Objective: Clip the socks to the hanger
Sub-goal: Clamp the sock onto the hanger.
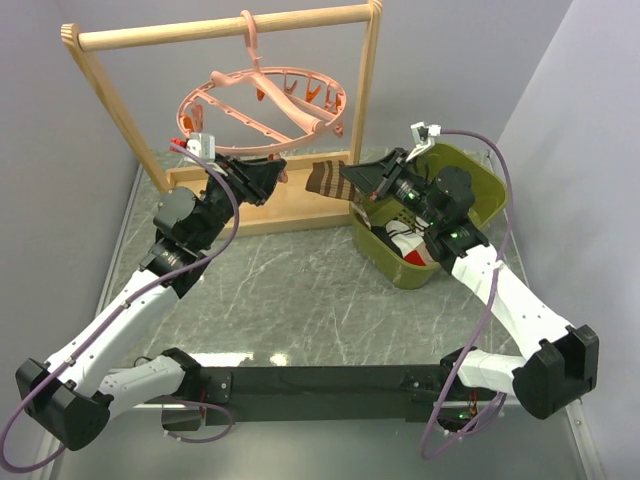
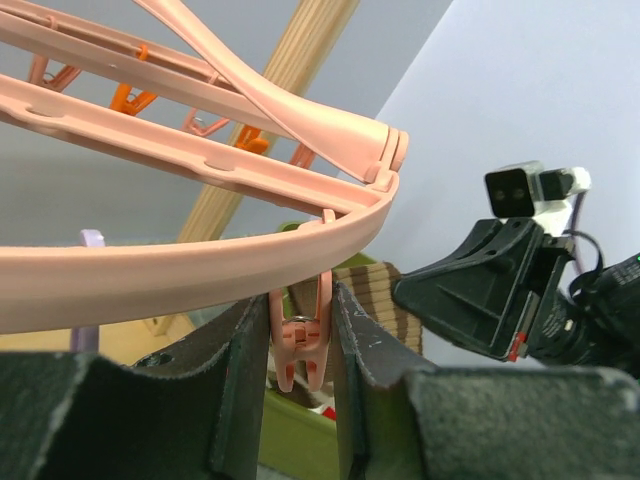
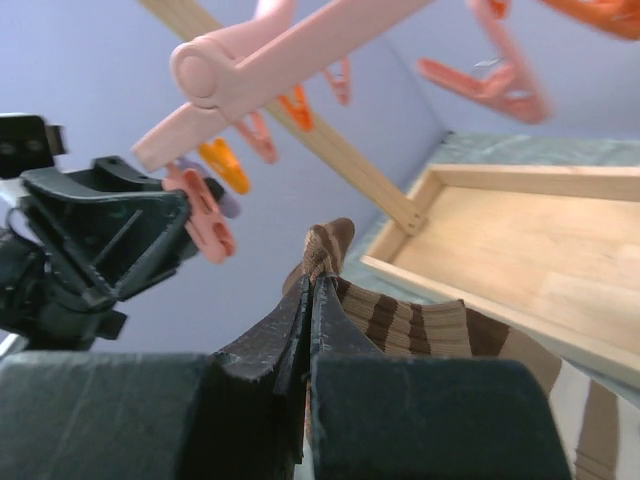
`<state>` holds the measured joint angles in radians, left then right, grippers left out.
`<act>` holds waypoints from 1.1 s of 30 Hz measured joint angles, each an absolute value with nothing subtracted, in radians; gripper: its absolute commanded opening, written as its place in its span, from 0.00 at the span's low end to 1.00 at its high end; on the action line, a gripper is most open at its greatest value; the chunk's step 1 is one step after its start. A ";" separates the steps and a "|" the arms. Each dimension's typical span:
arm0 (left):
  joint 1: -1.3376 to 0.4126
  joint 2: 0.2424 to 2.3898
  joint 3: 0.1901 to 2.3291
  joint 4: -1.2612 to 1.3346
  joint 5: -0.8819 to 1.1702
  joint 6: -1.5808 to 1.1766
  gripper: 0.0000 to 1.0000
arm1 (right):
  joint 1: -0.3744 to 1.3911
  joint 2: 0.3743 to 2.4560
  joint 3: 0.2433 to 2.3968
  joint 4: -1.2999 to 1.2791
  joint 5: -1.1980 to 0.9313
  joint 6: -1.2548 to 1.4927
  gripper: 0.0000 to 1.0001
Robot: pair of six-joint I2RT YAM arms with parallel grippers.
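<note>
The salmon-pink ring hanger (image 1: 265, 100) hangs by its hook from the wooden rod. My left gripper (image 1: 272, 178) reaches up under the ring's near rim (image 2: 200, 260). Its jaws are shut on a small pink clip (image 2: 300, 345) that hangs from the rim. My right gripper (image 1: 352, 180) is shut on one end of a brown sock with tan stripes (image 1: 325, 178), held in the air just right of the left gripper. In the right wrist view the sock (image 3: 420, 325) drapes away from the pinched end, and the left wrist view shows it (image 2: 385, 300) close behind the clip.
The light wooden rack (image 1: 230, 30) stands at the back with its base tray (image 1: 300, 205) below the grippers. An olive-green basket (image 1: 480, 190) at the right holds white, black and red socks (image 1: 410, 245). Orange and pink clips (image 3: 490, 80) hang round the ring.
</note>
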<state>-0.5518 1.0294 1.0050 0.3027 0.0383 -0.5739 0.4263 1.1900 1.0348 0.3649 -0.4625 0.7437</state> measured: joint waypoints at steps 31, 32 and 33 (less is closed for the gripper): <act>-0.558 1.047 1.007 0.363 0.009 -0.728 0.18 | 0.538 1.305 1.035 0.697 -0.490 0.875 0.00; -0.558 1.048 1.007 0.363 0.009 -0.729 0.18 | 0.539 1.308 1.034 0.699 -0.491 0.875 0.00; -0.558 1.049 1.007 0.364 0.010 -0.730 0.18 | 0.541 1.309 1.033 0.701 -0.491 0.875 0.00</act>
